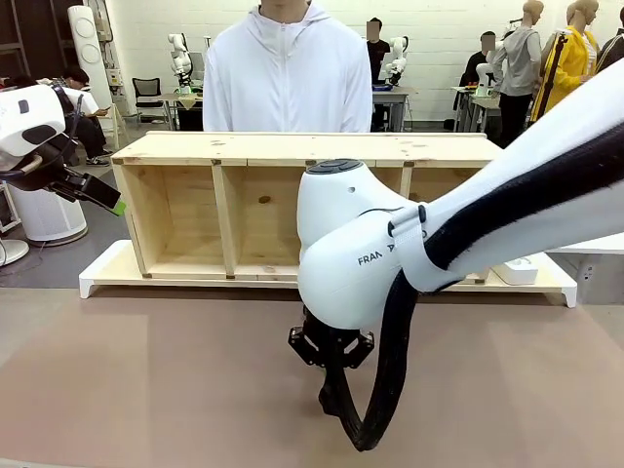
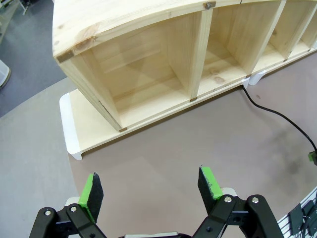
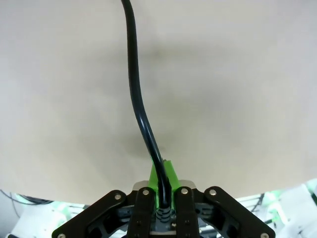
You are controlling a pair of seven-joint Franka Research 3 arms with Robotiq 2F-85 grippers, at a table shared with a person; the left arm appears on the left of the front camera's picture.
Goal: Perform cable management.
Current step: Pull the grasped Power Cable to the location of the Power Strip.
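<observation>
- Readable print: "FRA" on the right arm's (image 1: 351,244) white housing. The rest is cut off by the white strap around the arm.
- The right gripper (image 3: 161,171) has its jaws clamped on the cable (image 3: 136,99), pinched between the green pads. The cord runs straight ahead from the jaws over the table (image 3: 237,99).
- The left gripper (image 2: 151,186) has its jaws spread wide with nothing between them. The cable (image 2: 277,113) lies ahead and to one side, one end meeting the shelf's white base (image 2: 69,134).
- The wooden shelf (image 2: 148,74) with open compartments stands ahead of the left jaws.
- In the front view the hose loops across the right gripper and hides part of the jaws.
- The tabletop is matte brown. A person in a white hooded jacket (image 1: 288,78) stands behind the shelf, against a white brick wall.
</observation>
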